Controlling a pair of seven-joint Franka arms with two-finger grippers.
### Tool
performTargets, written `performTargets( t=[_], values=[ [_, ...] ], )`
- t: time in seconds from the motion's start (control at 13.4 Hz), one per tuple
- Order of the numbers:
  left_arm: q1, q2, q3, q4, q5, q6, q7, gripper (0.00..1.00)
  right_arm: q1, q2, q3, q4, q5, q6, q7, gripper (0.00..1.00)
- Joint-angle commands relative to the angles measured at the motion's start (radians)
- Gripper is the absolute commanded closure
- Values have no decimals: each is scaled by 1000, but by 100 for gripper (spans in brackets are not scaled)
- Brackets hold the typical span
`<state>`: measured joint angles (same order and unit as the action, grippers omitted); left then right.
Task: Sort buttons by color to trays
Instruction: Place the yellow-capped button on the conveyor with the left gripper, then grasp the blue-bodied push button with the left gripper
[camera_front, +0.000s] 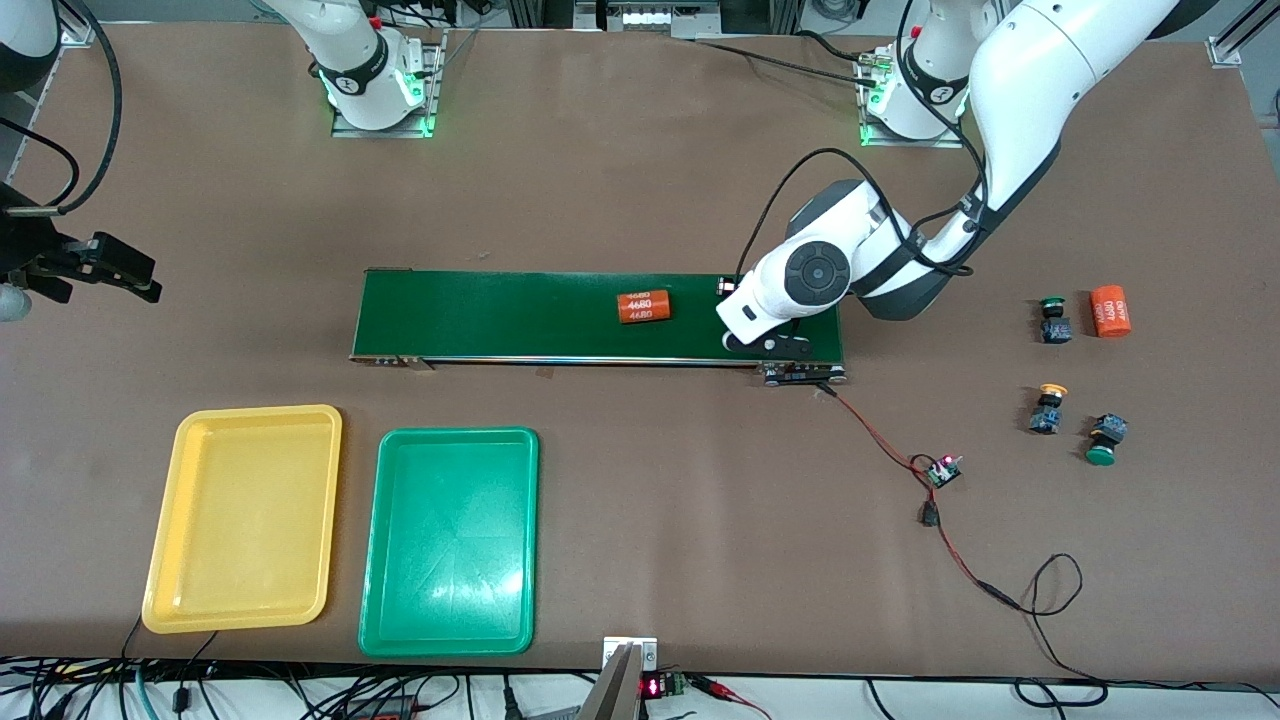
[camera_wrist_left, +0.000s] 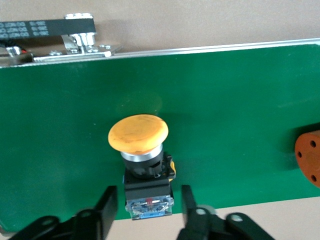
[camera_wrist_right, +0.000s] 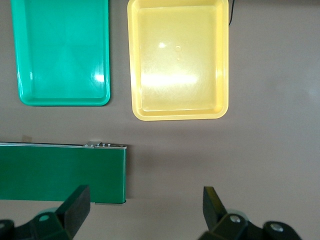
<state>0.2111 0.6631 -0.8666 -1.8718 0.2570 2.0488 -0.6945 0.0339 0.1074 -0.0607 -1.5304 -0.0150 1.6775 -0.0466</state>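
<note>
A yellow-capped button lies on the dark-green conveyor belt at the end toward the left arm. My left gripper is low over it, and the fingers stand a little off both sides of its dark body, so it is open. In the front view that gripper hides the button. Beside the belt toward the left arm's end lie a green button, a yellow button and another green button. The yellow tray and green tray hold nothing. My right gripper waits open, high over the table.
One orange "4680" cylinder lies on the belt, a second beside the green button. A red-black cable with a small board runs from the belt's end toward the front camera. The right gripper hangs at the right arm's end.
</note>
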Motion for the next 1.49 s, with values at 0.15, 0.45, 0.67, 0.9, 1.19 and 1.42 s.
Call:
performTargets(
  t=[0.15,0.45,0.67,0.9,1.19,1.42],
  values=[
    [5,-46,-14,149,-1,-209,-40,0,-11,-6,-5,-1,9,-4,-9,0],
    [89,-48,-28,301,-18,-401,-7,0,-8,-6,-4,-1,7,-1,-12,0],
    [198,-40,10,299,37,-452,13,0,-5,-9,-2,-1,-3,-7,-3,0],
    [272,-19,70,298,163,-452,143,0,-6,-5,-2,-1,1,-10,4,0],
    [275,-10,201,299,274,-409,395,0,-3,-3,-1,-5,-6,-6,4,0],
    [284,15,257,299,309,-355,547,0,-8,-3,-2,-10,-6,-4,4,0]
  ],
)
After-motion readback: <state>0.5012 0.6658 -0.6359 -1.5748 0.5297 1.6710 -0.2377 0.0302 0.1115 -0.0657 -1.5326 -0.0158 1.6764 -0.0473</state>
